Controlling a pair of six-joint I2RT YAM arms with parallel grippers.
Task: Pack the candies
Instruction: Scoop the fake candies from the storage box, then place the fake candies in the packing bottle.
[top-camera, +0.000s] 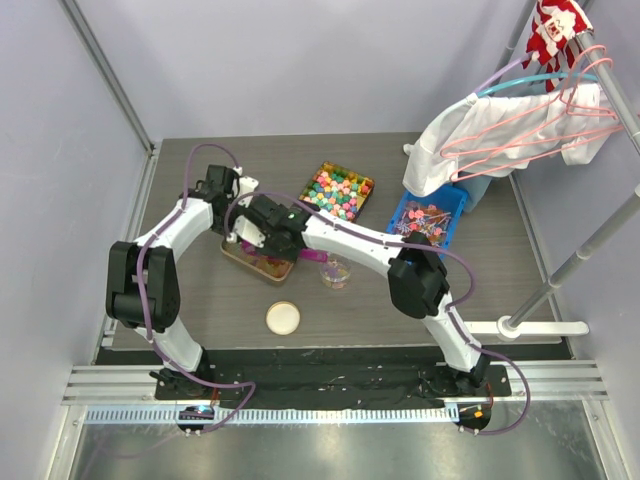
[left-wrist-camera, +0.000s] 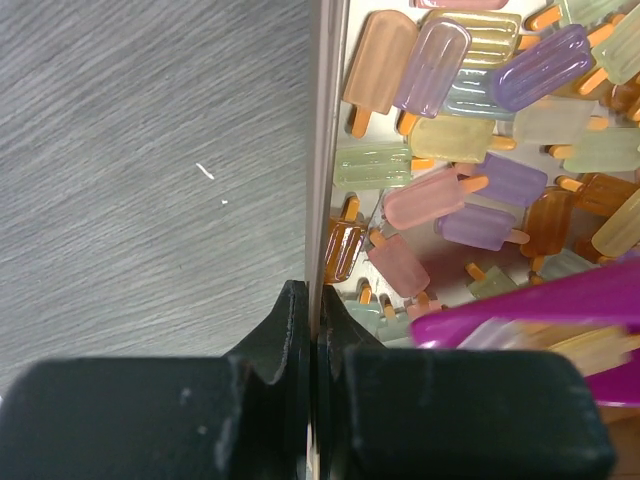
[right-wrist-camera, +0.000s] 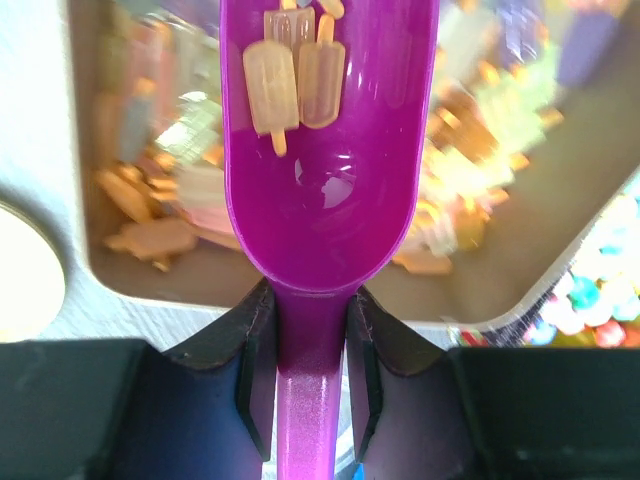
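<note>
The candies (left-wrist-camera: 450, 140) are small popsicle-shaped gummies in orange, yellow, purple and pale tones, heaped in a metal tray (top-camera: 248, 260). My left gripper (left-wrist-camera: 317, 300) is shut on the tray's rim (left-wrist-camera: 322, 150), one finger on each side of the thin wall. My right gripper (right-wrist-camera: 310, 310) is shut on the handle of a purple scoop (right-wrist-camera: 325, 170). The scoop hangs over the tray with three pale orange candies (right-wrist-camera: 295, 75) in its bowl. In the top view both grippers meet at the tray, left gripper (top-camera: 233, 228) and right gripper (top-camera: 280, 245).
A small clear cup (top-camera: 335, 272) stands right of the tray, and a round pale lid (top-camera: 283, 317) lies in front of it. Behind are a tray of bright mixed sweets (top-camera: 337, 191) and a blue bin (top-camera: 428, 218). Clothes on hangers (top-camera: 520, 125) hang at the far right.
</note>
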